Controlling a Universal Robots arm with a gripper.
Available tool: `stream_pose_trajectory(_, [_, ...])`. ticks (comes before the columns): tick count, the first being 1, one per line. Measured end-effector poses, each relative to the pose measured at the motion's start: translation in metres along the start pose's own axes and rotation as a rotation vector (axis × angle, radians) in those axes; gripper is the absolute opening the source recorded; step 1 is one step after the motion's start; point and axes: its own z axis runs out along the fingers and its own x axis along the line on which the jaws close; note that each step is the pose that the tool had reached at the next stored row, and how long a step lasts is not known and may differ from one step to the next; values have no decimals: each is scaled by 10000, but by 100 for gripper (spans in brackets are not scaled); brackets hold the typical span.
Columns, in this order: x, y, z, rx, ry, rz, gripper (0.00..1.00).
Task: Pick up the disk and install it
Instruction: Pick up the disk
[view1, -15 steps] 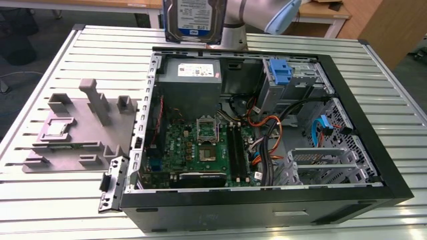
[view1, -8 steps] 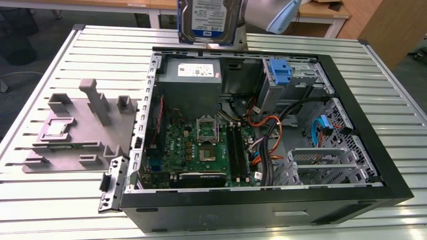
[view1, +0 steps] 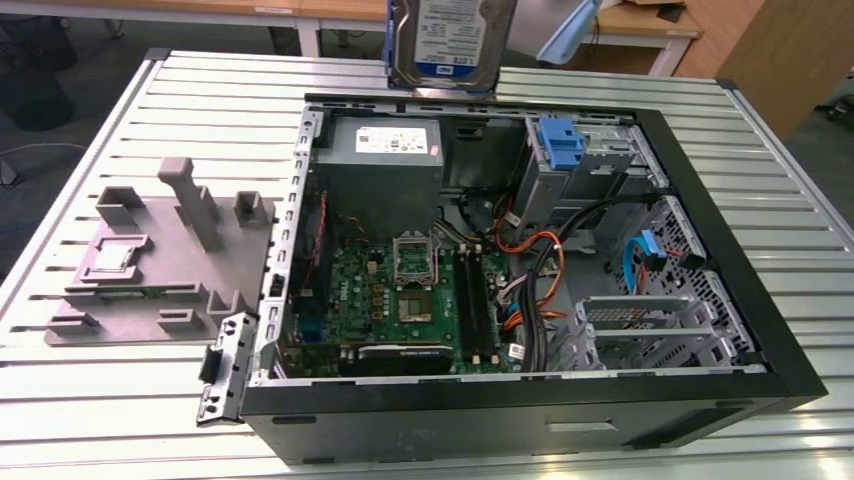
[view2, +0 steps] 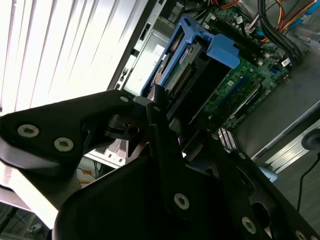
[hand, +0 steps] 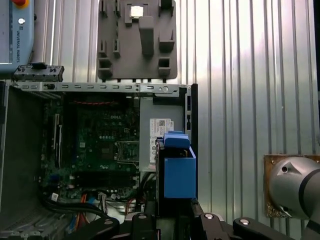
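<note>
- The disk hangs upright in the air just above the far rim of the computer case, touching nothing below it.
- Its label is white and blue with black print and faces the exterior view; blue rails run along its edges.
- In the second wrist view the black fingers of the gripper are clamped on the disk's edge.
- Inside the case, against the far wall and right under the disk, sits the grey power supply box with a white printed sticker.
- A blue bracket on a grey metal cage fills the case's far corner, at the exterior view's right.
- The green circuit board lies on the case floor, with orange cables beside it.
- A grey plastic stand rests on the ribbed tabletop outside the case, at the exterior view's left.
</note>
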Motion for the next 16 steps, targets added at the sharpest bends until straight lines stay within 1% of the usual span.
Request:
stream_pose_trajectory(7, [9,-207,-16,0,-1,0,35])
stream_pose_trajectory(9, [10,-222,-17,0,0,-1,35])
stream_pose_trajectory(16, [10,-223,-18,0,0,-1,35])
